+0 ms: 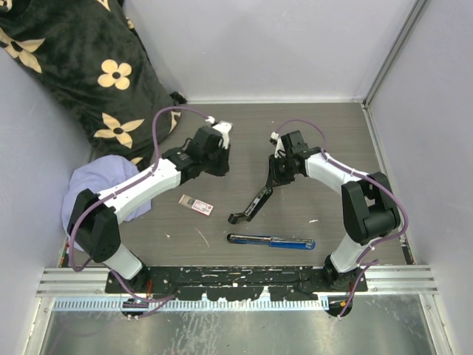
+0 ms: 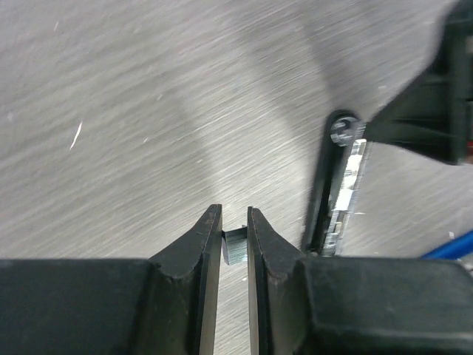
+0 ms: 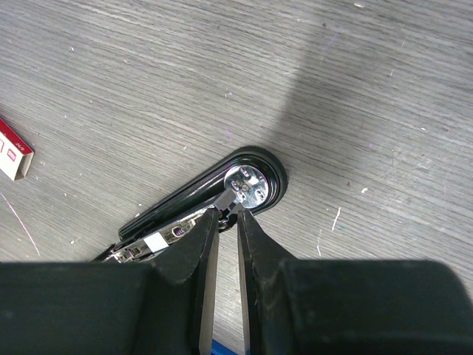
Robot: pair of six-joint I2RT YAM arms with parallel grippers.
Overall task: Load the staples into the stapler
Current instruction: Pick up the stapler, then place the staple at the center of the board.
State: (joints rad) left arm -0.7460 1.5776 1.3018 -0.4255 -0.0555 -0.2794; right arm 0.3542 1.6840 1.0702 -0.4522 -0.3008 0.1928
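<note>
Staples box (image 1: 196, 205) lies on the desk (image 1: 332, 140) left of the open stapler (image 1: 255, 201). The left claw (image 2: 235, 218) is clamped on a small silver strip (image 2: 235, 248) in the air, still away from the stapler's channel (image 2: 346, 188). The right claw (image 3: 229, 214) pinches a thin metal part of the stapler and should brace it while the strip is lined up lengthwise and lowered flat

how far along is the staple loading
Done: the stapler lies opened, its track exposed, and the staples box sits on the table. In hand: the left gripper pinches a staple strip in the air, still away from the track; the right gripper holds the stapler's upper arm. Left: seat the strip, close the stapler.
</note>
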